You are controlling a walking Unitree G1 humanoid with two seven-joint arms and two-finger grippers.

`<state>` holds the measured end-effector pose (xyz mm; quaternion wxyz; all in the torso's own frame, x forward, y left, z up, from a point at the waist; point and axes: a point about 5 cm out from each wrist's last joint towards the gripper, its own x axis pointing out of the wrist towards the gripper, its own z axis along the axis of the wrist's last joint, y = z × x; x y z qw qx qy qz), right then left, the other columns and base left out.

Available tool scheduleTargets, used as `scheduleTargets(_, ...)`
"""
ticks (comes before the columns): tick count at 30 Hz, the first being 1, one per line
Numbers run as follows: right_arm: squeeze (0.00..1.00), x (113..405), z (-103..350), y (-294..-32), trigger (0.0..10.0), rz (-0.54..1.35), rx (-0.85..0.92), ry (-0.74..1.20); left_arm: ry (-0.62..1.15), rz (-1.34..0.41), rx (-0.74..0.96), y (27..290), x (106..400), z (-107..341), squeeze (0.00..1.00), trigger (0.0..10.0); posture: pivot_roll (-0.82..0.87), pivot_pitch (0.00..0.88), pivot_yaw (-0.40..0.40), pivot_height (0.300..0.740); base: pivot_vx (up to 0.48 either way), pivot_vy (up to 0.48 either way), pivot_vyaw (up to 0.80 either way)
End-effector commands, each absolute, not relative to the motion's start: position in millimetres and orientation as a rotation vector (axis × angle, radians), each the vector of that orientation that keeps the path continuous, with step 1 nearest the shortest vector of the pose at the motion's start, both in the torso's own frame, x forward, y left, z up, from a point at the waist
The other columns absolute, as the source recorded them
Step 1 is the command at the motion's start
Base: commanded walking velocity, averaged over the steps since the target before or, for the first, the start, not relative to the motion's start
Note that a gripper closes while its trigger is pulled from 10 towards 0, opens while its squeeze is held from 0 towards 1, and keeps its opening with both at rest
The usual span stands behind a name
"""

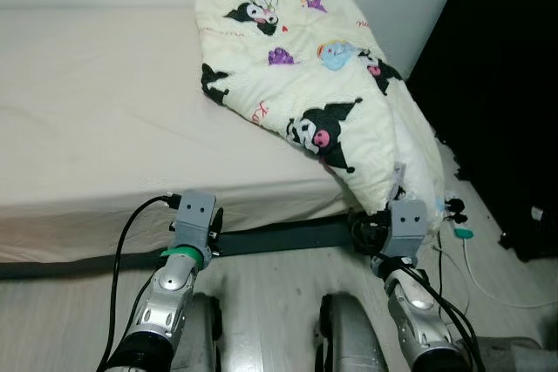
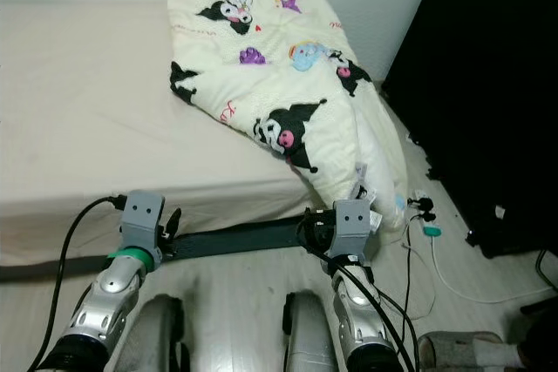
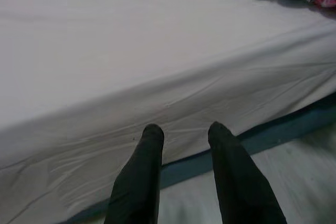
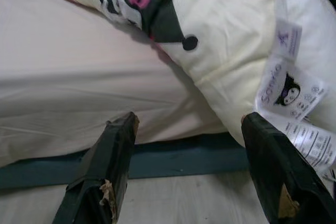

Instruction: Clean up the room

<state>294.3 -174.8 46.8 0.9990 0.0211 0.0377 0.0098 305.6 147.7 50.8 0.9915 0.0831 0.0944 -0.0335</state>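
A cream quilt [image 1: 323, 93] printed with cartoon figures lies crumpled on the bed [image 1: 96, 102], filling its corner from 12 to 3 o'clock. Its lower end spills over the bed's edge and hangs toward the floor [image 1: 270, 276] at about 4 o'clock. The rest of the bed is a bare pale sheet with a dark frame strip [image 1: 279, 234] along its near side.

The right hand [image 4: 189, 124] is at 5 o'clock, low by the bed's edge, its fingers spread wide. One finger [image 4: 262, 140] is just beside the hanging quilt and its white care tag [image 4: 294, 108]; whether it touches the fabric cannot be told. The other finger points at the frame strip.

The left hand [image 3: 184, 132] is at 7 o'clock, facing the side of the mattress, its fingers a little apart and holding nothing.

On the floor at 4 o'clock, beyond the quilt, lie a white cable [image 1: 479, 285] and a small teal thing [image 1: 463, 233], near a dark cabinet [image 1: 514, 84].
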Motion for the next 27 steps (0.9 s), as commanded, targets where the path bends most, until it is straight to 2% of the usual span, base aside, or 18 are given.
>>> scheduleTargets(1,0.00,290.8,43.0,-177.5,10.0,0.016,0.038,0.088,0.213,-0.073,0.173,147.1,301.7,45.2,0.00,10.0,-0.01,0.065,0.003,0.555,0.000,0.000,0.00)
scheduleTargets(10,0.00,289.8,43.3,-176.5,10.0,0.026,0.022,0.082,0.224,-0.074,0.174,146.9,300.6,43.5,0.00,10.0,-0.01,0.069,0.003,0.530,0.000,0.000,0.00)
scheduleTargets(17,0.00,296.1,62.8,-178.8,10.0,0.066,-0.111,-0.014,0.222,-0.073,0.174,147.4,300.8,44.3,0.00,10.0,-0.01,0.073,0.004,0.510,0.000,0.000,0.00)
scheduleTargets(20,0.00,313.7,117.5,-204.8,10.0,0.017,-0.170,-0.214,0.149,-0.057,0.137,148.1,308.9,63.4,0.00,10.0,-0.01,0.080,0.005,0.501,0.000,0.000,0.00)
scheduleTargets(23,0.00,316.3,128.1,-212.5,10.0,-0.006,-0.160,-0.248,0.118,-0.050,0.121,148.4,312.1,71.9,0.00,10.0,-0.01,0.081,0.006,0.501,0.000,0.000,0.00)
scheduleTargets(25,0.00,323.2,137.4,-233.6,10.0,-0.076,-0.028,-0.252,0.003,-0.030,0.066,150.1,325.6,108.5,0.00,10.0,0.00,0.100,0.002,0.501,0.000,0.000,0.00)
scheduleTargets(27,0.00,326.0,138.3,-240.9,10.0,-0.094,0.037,-0.244,-0.046,-0.025,0.048,151.0,330.6,125.5,0.00,10.0,0.01,0.116,0.004,0.501,0.000,0.000,0.00)
